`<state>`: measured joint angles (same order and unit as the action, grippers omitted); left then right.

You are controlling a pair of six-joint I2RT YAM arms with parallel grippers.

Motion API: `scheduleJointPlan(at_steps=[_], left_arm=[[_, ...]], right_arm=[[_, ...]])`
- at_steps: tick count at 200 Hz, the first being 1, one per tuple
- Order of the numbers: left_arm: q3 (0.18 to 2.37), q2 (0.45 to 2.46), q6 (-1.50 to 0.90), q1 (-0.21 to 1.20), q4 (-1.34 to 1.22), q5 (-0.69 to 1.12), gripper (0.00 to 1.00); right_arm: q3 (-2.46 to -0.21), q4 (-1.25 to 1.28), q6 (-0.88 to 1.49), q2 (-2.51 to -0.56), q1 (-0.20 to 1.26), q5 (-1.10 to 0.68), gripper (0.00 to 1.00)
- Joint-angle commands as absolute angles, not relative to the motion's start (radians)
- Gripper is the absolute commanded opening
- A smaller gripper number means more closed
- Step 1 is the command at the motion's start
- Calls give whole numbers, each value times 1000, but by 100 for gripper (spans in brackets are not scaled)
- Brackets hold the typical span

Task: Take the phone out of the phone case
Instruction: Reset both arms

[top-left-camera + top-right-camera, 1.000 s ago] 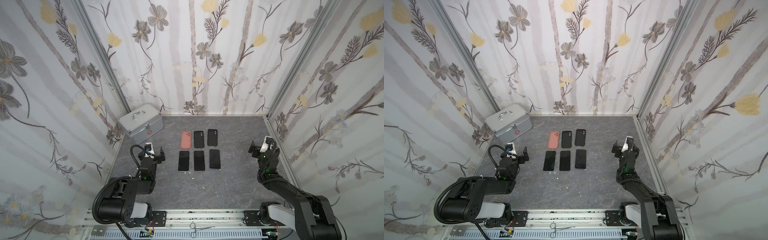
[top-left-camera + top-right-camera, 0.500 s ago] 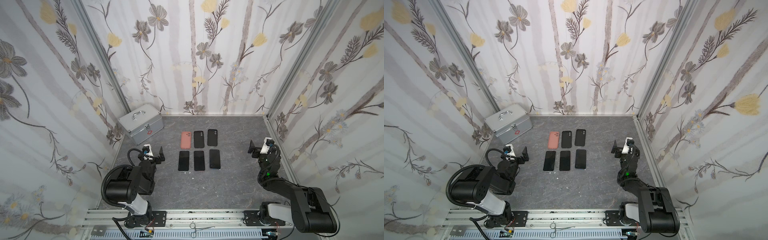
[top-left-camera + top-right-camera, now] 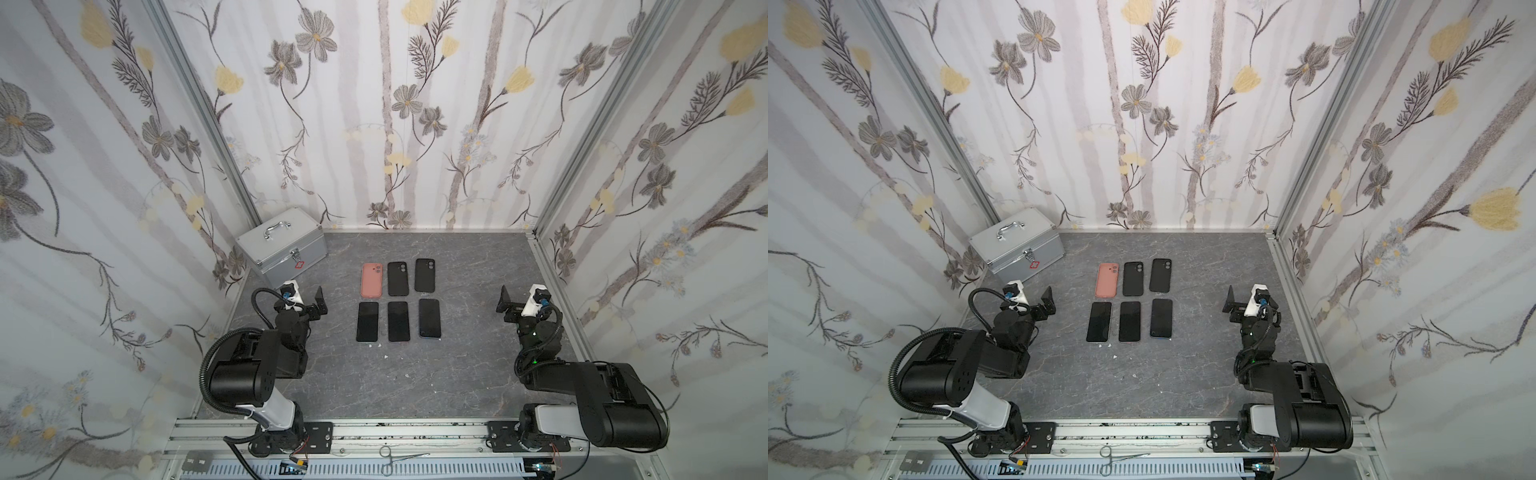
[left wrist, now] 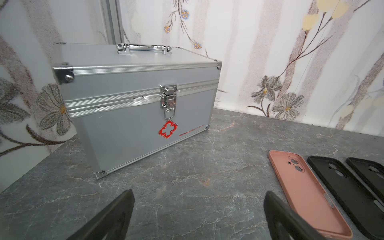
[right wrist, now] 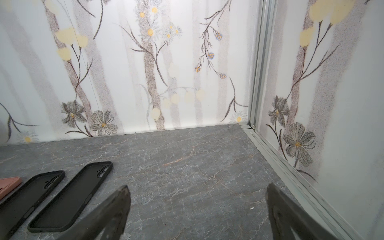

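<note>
Judging from how things lie, the pulling-out step looks done rather than in hand. In both top views three phones (image 3: 398,321) lie flat, screens up, in a row at the table's centre. Just at their 12 o'clock a pink case (image 3: 371,280), a black case (image 3: 397,278) and a second black case (image 3: 424,275) lie open side up, and the wrist views show them as hollow shells. Whether any phone wears a thin cover I cannot tell. The left gripper (image 4: 198,197) sits at 9 o'clock of the rows and the right gripper (image 5: 197,187) at 3 o'clock. Each has its jaws spread wide with nothing between them, and both arms are folded low, apart from every phone and case. Any next move is probably only a check. A fresh grasp would call for a low, flat approach to a phone's long edges. Room is generous at 6 o'clock on the bare table (image 3: 415,382). The silver box (image 3: 286,249) crowds 10 o'clock near the left gripper, and the frame rail (image 3: 552,286) runs close along 3 o'clock behind the right one.
</note>
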<state>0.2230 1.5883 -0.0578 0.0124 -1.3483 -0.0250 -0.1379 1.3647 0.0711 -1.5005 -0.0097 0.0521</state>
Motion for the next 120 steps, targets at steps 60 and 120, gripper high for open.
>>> scheduleJointPlan(at_steps=[60,120], left_arm=[[231,1582,-18,12,-1351,66,100],[237,1585,-21,10,-1339,68,100]], right_arm=[[-197,1315,60,-1508,-2,53,100],[-207,1300,46,-1509,-2,20,100]])
